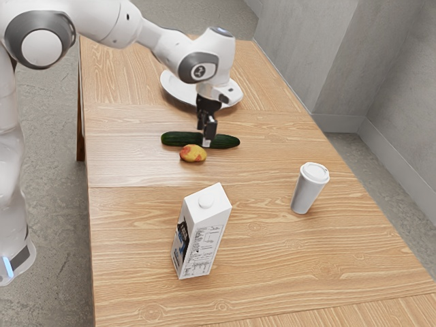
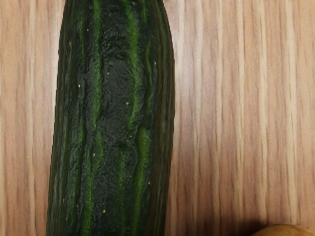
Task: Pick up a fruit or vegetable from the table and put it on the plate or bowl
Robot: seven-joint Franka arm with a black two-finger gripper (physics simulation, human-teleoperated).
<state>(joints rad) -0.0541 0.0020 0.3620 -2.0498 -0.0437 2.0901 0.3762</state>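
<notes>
From the exterior view's left our arm reaches in and hangs the black two-finger gripper straight down over the light wooden table. The long dark green ridged cucumber lies flat on that table directly under the jaws. Its long axis runs from the exterior view's left to its right, and the jaws meet it a little right of its middle, so more of its length sticks out on the left. The tips sit at the cucumber's height. We cannot tell whether the jaws are spread beside it or already pinching it, because from this side they overlap its dark skin.

Just in front of the jaws, next to the cucumber, is a small yellow-and-red rounded fruit. Behind the jaws, near but apart, is the round white plate, partly hidden by our wrist. We judge the carry to be short, up and back over the cucumber's far side.

The white milk carton with a printed label stands well in front of the jaws. The white lidded paper cup stands well off to the exterior view's right.

The wrist view adds the close detail. The cucumber is left of centre, its ridges run lengthwise, bare wood lies on both sides, and the fruit's yellow edge shows at the corner.
</notes>
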